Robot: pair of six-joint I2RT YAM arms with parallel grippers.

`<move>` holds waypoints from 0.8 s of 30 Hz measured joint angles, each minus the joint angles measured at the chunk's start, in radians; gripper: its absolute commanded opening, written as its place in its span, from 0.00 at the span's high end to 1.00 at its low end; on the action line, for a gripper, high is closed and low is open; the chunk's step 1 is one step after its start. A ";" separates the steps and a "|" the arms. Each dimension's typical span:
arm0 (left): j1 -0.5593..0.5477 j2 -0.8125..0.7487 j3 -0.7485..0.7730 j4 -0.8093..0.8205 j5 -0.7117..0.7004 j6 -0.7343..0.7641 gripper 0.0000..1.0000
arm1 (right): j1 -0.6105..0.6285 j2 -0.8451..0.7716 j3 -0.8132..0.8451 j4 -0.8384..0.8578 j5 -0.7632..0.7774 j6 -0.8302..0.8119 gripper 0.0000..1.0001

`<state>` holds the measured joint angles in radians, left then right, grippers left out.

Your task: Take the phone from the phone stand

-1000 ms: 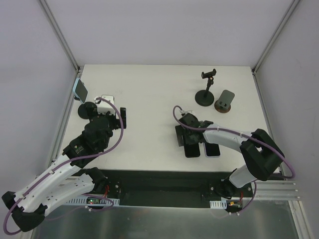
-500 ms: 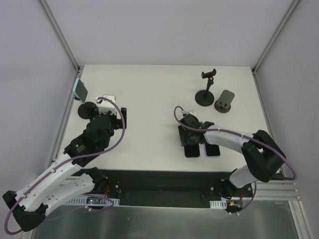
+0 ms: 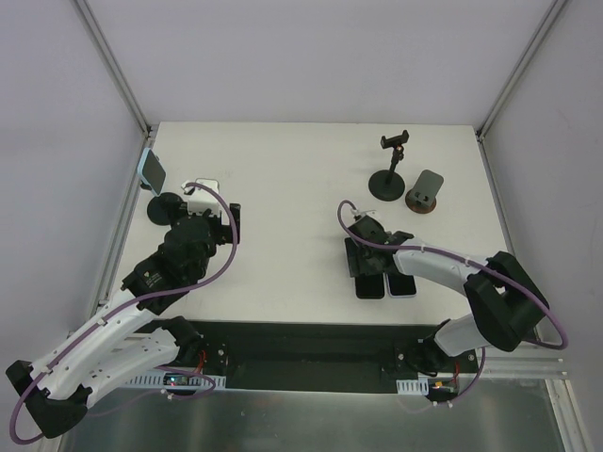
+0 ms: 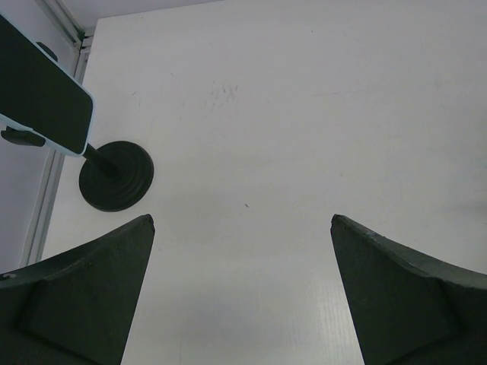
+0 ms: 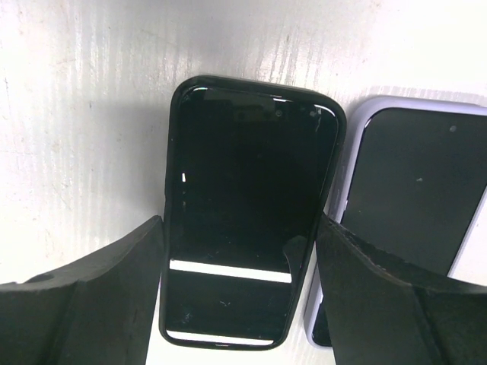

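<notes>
A phone (image 3: pixel 151 169) in a light blue case sits tilted on a black phone stand (image 3: pixel 168 207) at the table's far left. The left wrist view shows the same phone (image 4: pixel 42 103) and the stand's round base (image 4: pixel 116 173) at upper left. My left gripper (image 3: pixel 207 209) hovers just right of the stand, open, with only bare table between its fingers (image 4: pixel 242 228). My right gripper (image 3: pixel 367 259) is shut on a black phone (image 5: pixel 247 175) lying flat on the table, one finger on each long edge (image 5: pixel 240 228). A lavender phone (image 5: pixel 415 198) lies right beside it.
Two empty stands are at the back right: a black clamp stand (image 3: pixel 394 169) and a grey cradle on a brown base (image 3: pixel 426 191). The lavender phone (image 3: pixel 402 283) is near the table's front edge. Enclosure walls border the table on both sides.
My right gripper has closed from wide open onto the black phone and nudged it right, up against the lavender phone. The left arm has barely moved.
</notes>
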<state>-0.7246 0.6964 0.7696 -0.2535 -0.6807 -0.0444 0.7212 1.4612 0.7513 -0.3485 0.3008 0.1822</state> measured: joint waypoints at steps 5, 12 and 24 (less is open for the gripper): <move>0.002 0.000 0.000 0.000 0.003 -0.001 0.01 | -0.002 -0.019 -0.001 -0.017 -0.001 -0.018 0.25; 0.006 0.000 0.000 -0.002 0.020 -0.005 0.01 | -0.003 -0.029 -0.001 -0.018 -0.010 -0.050 0.21; 0.010 0.000 0.000 -0.017 0.027 -0.015 0.01 | -0.003 -0.021 -0.001 -0.017 -0.050 -0.067 0.13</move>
<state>-0.7147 0.6968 0.7696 -0.2707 -0.6540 -0.0597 0.7177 1.4403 0.7506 -0.3656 0.2508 0.1150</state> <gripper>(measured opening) 0.992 0.831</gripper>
